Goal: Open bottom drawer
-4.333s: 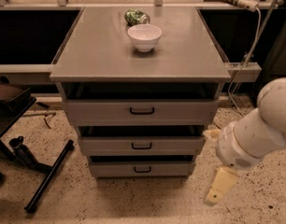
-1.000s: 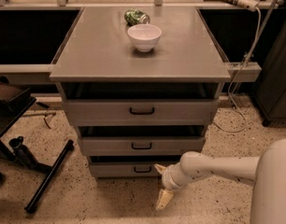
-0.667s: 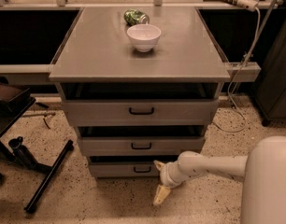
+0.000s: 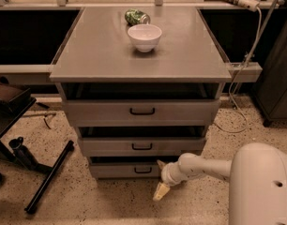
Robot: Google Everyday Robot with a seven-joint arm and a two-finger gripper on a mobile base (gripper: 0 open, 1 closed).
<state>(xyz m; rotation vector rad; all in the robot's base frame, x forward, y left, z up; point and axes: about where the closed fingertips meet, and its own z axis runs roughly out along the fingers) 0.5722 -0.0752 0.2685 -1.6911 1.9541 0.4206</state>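
Note:
The bottom drawer [image 4: 116,170] is the narrowest, lowest grey front of the cabinet, with a small black bar handle [image 4: 142,170] at its centre. It sits nearly flush under the middle drawer [image 4: 106,147]. My gripper [image 4: 159,177] is low near the floor, just right of the handle, at the end of the white arm [image 4: 204,167] that reaches in from the right. Its fingers are spread: one fingertip [image 4: 160,163] lies against the drawer front's right part, the other [image 4: 160,191] hangs below it over the floor. It holds nothing.
The top drawer [image 4: 96,111] is the widest front. A white bowl [image 4: 144,36] stands and a green can [image 4: 137,17] lies on its side on the cabinet top [image 4: 96,50]. A black stand with a bar [image 4: 49,176] lies on the floor at left. A cable [image 4: 239,93] hangs at right.
The arm has come down from the right, close to the camera, to the bottom drawer. Over the last second the gripper crept slightly left and up toward the handle.

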